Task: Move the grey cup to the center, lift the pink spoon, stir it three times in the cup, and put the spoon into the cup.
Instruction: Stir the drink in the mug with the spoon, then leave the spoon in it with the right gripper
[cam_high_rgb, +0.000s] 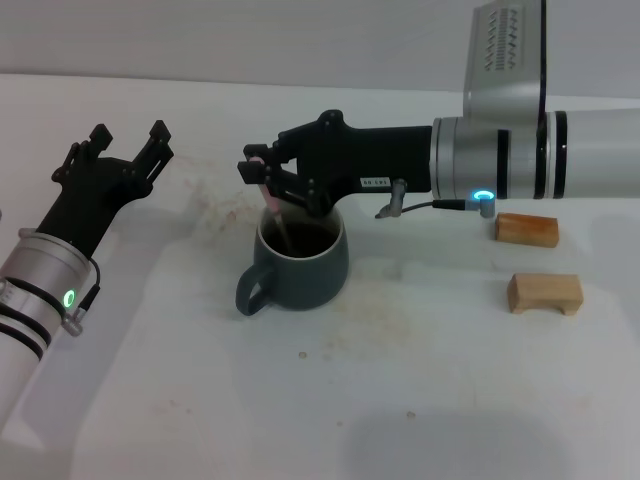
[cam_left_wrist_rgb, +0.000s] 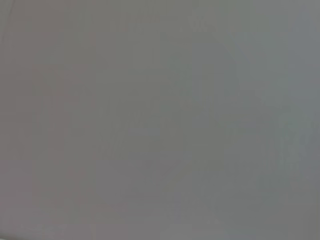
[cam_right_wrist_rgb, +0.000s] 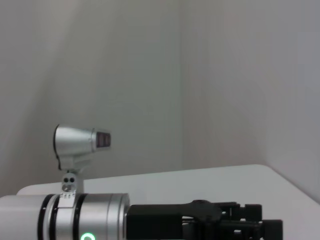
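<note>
The grey cup (cam_high_rgb: 300, 262) stands on the white table near the middle, its loop handle pointing to the front left. My right gripper (cam_high_rgb: 261, 176) reaches in from the right and is shut on the pink spoon (cam_high_rgb: 274, 214), just above the cup's far left rim. The spoon hangs steeply down into the cup, and its bowl is hidden inside. My left gripper (cam_high_rgb: 125, 146) is open and empty over the table at the left, well away from the cup. The right wrist view shows the left arm (cam_right_wrist_rgb: 90, 220) along the bottom.
Two tan wooden blocks (cam_high_rgb: 527, 230) (cam_high_rgb: 544, 293) lie on the table at the right, under and in front of my right arm. The left wrist view shows only a plain grey surface.
</note>
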